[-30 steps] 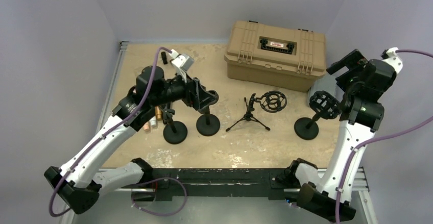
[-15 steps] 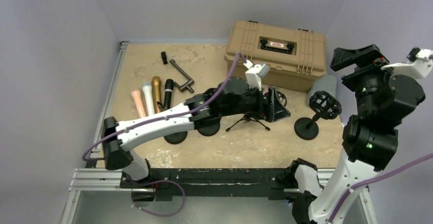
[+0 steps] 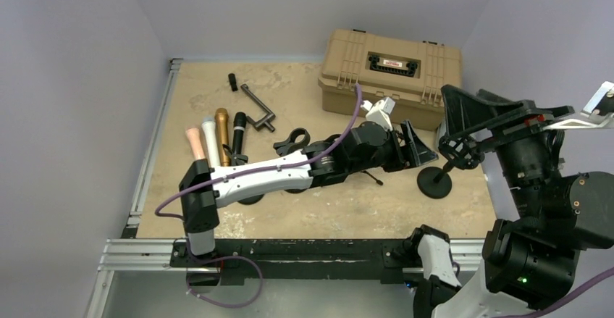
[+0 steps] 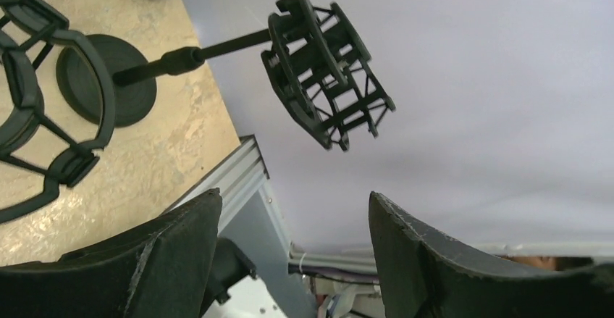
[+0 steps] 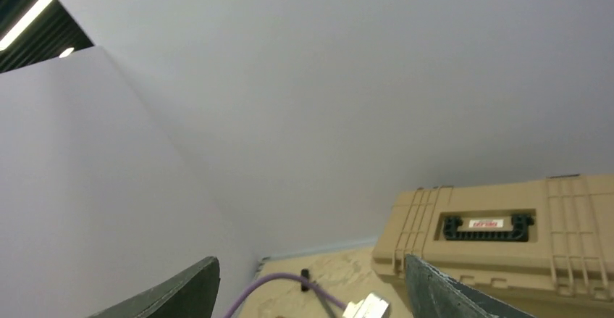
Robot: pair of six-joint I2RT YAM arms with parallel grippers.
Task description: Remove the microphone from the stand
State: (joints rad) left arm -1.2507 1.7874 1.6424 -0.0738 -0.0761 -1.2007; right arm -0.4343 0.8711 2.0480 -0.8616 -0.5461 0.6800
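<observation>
- Facing the shock-mount stand (image 4: pixel 293 79), our left gripper (image 4: pixel 293 202) stands wide and empty; the mount lies ahead of its fingertips, untouched.
- Our right gripper (image 5: pixel 310 260) gapes wide, empty.

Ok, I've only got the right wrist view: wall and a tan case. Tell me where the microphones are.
Observer: Three microphones lie in a row, flat on the left part of the table; a fourth, black one is held in a stand's clip beside them.
Operator: Now report the other side.
Observer: The left end effector is open and empty, out over the right half, facing a shock mount.
Operator: Check that mount.
Observer: It holds nothing; it sits on a round-base stand.
</observation>
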